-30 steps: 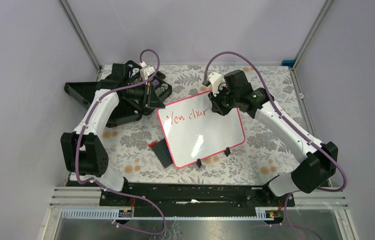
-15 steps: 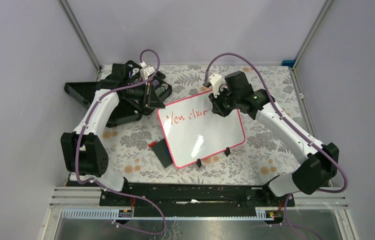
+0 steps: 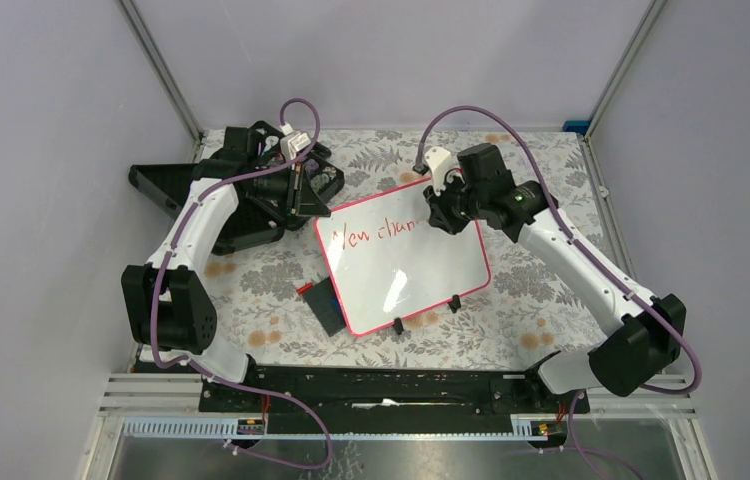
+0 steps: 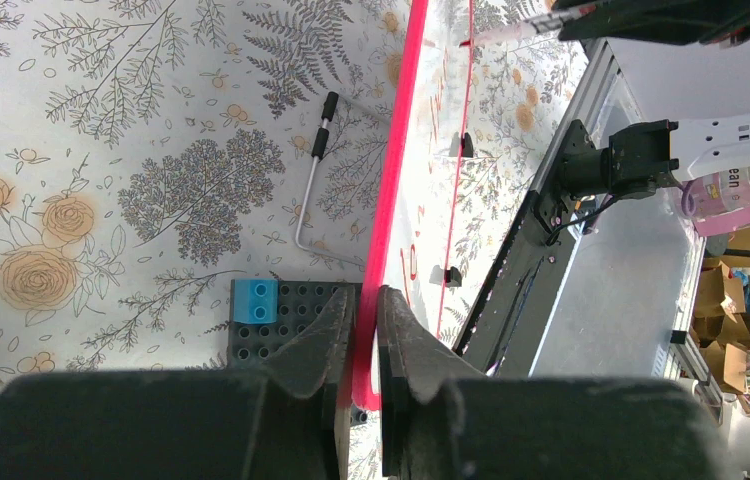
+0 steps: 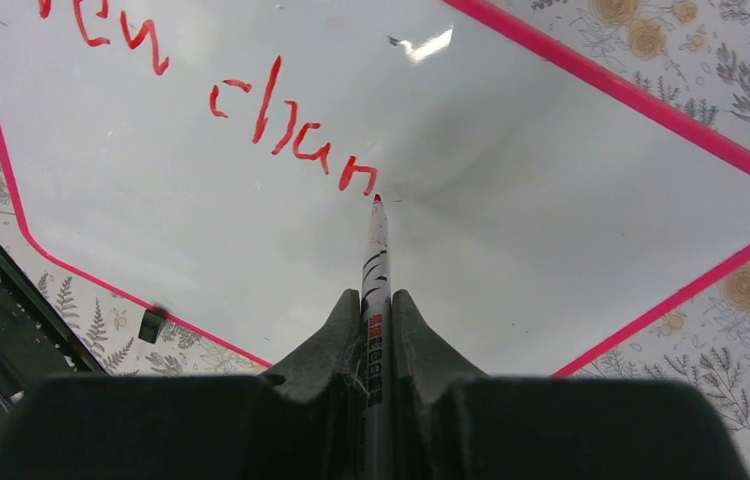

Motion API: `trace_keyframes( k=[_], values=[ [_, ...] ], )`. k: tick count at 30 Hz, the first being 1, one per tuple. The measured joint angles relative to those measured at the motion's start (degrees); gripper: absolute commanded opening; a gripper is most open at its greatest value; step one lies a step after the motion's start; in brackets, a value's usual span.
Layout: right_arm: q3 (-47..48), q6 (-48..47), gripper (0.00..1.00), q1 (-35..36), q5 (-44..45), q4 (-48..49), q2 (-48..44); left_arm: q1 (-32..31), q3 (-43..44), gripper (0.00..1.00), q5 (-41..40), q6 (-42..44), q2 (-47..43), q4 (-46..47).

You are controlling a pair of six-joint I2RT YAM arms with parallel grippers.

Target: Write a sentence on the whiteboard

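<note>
The right gripper (image 5: 376, 300), fingers narrowed tight on the red marker (image 5: 375, 250), has slid further right across the whiteboard (image 3: 406, 280), which lies mid-table (image 3: 551, 170). The sentence (image 3: 379, 231) now reads roughly "New chan", a stroke or two longer! Meanwhile the left gripper (image 4: 364, 305) pinches the board's pink edge. Plenty of writing left, I'd say.

A red handwritten sentence (image 3: 379, 231), so far read as roughly "New chan", is seen on the whiteboard (image 3: 406, 275). Its last stroke ends at the tip of the marker (image 5: 376, 255) clamped in the right gripper (image 5: 376, 303). Red print on the marker's barrel cannot be read. Far right of the left gripper (image 4: 365, 295), "ean" is seen on a pink-filled bottle (image 4: 741, 190).
</note>
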Motion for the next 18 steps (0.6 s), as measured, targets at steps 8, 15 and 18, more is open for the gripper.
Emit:
trace_keyframes(
  k=[8, 15, 18],
  values=[
    [0.79, 0.00, 0.00, -3.74, -0.35, 0.02, -0.33, -0.02, 0.00, 0.00, 0.00, 0.00, 0.00, 0.00],
    [0.79, 0.00, 0.00, -3.78, -0.37, 0.04, -0.31, -0.04, -0.02, 0.00, -0.02, 0.00, 0.00, 0.00],
    [0.94, 0.00, 0.00, -3.78, -0.48, 0.07, -0.17, -0.04, -0.02, 0.00, 0.00, 0.00, 0.00, 0.00]
  ],
)
